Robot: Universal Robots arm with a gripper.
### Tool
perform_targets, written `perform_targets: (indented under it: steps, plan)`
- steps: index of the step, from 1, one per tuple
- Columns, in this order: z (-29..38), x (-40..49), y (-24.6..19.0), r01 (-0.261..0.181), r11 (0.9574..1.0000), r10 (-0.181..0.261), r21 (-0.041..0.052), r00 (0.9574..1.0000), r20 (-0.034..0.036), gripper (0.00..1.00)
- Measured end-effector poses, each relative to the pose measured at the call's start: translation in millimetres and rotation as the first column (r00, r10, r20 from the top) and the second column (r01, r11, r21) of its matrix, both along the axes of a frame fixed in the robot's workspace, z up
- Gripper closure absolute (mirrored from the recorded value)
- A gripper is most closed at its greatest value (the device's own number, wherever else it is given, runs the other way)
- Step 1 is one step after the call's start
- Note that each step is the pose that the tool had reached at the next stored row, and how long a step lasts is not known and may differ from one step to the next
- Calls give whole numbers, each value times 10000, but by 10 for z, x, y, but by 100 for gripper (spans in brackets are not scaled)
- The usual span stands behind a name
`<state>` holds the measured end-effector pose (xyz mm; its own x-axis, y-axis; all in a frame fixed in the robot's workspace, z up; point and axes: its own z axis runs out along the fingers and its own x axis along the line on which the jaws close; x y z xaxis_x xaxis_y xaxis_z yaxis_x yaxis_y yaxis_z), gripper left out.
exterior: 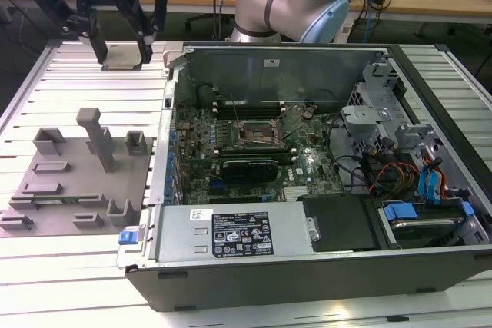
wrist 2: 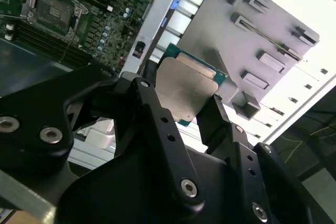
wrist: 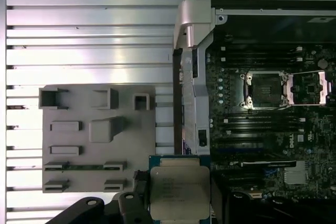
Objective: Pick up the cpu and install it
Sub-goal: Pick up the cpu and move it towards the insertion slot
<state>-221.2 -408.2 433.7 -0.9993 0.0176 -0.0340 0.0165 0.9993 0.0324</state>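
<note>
While up over the slatted aluminium bench (exterior: 69, 86) near its back corner at the exterior view's left, gripping small flat square silvery-grey metal-topped cpu (exterior: 123, 57) by two opposite edges with black fingers (wrist 2: 212, 121), closed on it. Clear of the bench, beyond back edge of flat grey plastic fixture plate (exterior: 77, 190). Well apart from open square black-and-metal socket (exterior: 257, 134) on green motherboard (exterior: 307, 163) inside open black computer case (exterior: 307, 266) mid-bench.
</note>
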Motion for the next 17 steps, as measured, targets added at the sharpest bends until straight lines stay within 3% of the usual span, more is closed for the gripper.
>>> perform_targets:
  steps: [2,6,17]
  plan:
    - [0,53,0,1,10000,-1,0,10000,-1,45]
    - [0,247,0,0,10000,0,0,10000,0,45]
    - [0,547,0,0,10000,0,0,10000,0,45]
